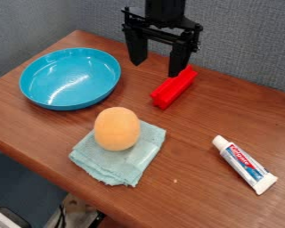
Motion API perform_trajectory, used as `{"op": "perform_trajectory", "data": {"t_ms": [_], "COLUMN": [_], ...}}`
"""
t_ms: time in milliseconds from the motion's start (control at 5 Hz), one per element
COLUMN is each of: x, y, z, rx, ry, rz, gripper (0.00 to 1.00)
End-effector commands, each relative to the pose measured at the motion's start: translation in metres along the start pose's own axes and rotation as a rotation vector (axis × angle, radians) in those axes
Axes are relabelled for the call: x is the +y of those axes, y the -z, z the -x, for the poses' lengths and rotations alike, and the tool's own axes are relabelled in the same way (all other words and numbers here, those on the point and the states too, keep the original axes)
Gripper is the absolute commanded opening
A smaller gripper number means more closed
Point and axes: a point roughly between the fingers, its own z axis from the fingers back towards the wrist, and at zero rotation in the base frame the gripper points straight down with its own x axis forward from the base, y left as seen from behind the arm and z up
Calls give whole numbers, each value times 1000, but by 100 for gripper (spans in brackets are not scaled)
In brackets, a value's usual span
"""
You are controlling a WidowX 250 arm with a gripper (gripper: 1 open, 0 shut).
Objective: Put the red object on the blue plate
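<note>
A small bright red block (175,87) lies on the wooden table right of centre, pointing diagonally. Directly above its far end hangs my black gripper (159,62), pointing down with its two fingers spread wide and nothing between them; the right fingertip ends close over the block's upper end. To the left sits the round turquoise-blue plate (70,77), with nothing in it.
An orange egg-shaped object (117,128) rests on a pale teal folded cloth (118,152) near the front. A white toothpaste tube (245,164) with red print lies at the right. The table's front edge runs diagonally at the lower left.
</note>
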Motion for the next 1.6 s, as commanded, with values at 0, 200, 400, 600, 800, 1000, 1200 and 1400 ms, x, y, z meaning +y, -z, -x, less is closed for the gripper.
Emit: {"op": "perform_trajectory", "data": {"t_ms": [0, 200, 400, 600, 800, 1000, 1200, 1400], "x": [1, 6, 7, 7, 7, 10, 14, 20], "y": [8, 22, 36, 48, 58, 66, 74, 81], "z": [-5, -24, -37, -47, -56, -64, -72, -78], "rx": [15, 9, 10, 17, 24, 26, 32, 38], "ry": [6, 16, 8, -8, -15, -24, -34, -43], "rz": [-3, -24, -43, -61, -78, -85, -91, -93], "gripper": [100, 100, 100, 100, 100, 100, 100, 100]}}
